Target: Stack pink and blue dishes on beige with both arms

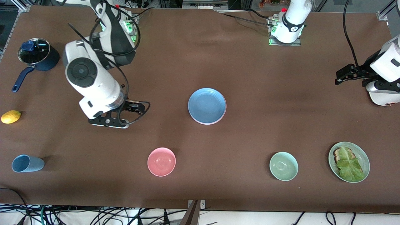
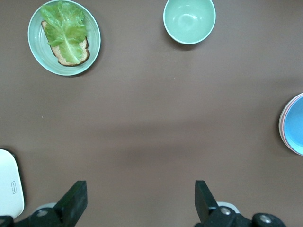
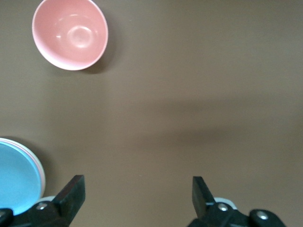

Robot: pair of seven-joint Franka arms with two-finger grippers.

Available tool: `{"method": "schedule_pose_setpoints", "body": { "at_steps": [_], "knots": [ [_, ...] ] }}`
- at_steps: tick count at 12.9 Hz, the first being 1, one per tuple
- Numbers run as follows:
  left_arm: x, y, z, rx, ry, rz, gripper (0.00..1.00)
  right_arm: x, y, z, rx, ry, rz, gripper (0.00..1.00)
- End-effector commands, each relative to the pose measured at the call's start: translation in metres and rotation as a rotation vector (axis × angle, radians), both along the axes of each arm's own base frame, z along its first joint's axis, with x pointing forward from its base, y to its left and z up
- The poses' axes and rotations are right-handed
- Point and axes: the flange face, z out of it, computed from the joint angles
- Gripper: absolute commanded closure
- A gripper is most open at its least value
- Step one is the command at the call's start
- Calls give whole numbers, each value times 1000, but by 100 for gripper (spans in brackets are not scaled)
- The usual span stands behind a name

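Note:
The blue plate (image 1: 207, 105) lies on top of a stack at the table's middle. A thin rim of the pink plate (image 3: 40, 166) shows under it, also in the left wrist view (image 2: 282, 124). The beige plate is hidden beneath them, apart from perhaps a pale sliver at the stack's edge. My right gripper (image 1: 139, 107) (image 3: 136, 184) hangs open and holds nothing, over bare table beside the stack toward the right arm's end. My left gripper (image 1: 339, 78) (image 2: 139, 187) is open and holds nothing, over bare table toward the left arm's end, well away from the stack.
Nearer the front camera stand a pink bowl (image 1: 161, 161), a pale green bowl (image 1: 283, 166) and a green plate (image 1: 363, 153) with lettuce on toast. At the right arm's end are a tipped blue cup (image 1: 26, 163), a lemon (image 1: 11, 117) and a lidded dark pot (image 1: 37, 54).

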Motion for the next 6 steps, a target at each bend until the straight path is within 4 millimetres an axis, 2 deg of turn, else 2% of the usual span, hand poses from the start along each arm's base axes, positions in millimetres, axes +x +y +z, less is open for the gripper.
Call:
{"method": "schedule_pose_setpoints", "body": {
  "at_steps": [1, 2, 3, 6],
  "knots": [
    [1, -1, 6, 23, -10, -1, 0, -2, -38, 53, 28, 21, 48, 0],
    [1, -1, 6, 23, -10, -1, 0, -8, -62, 79, 85, 3, 21, 0],
    [1, -1, 6, 23, -10, -1, 0, -13, -102, 90, 108, 11, 4, 0],
    [1, -1, 6, 23, -10, -1, 0, -43, -173, 119, 131, 10, 104, 0]
  ]
}}
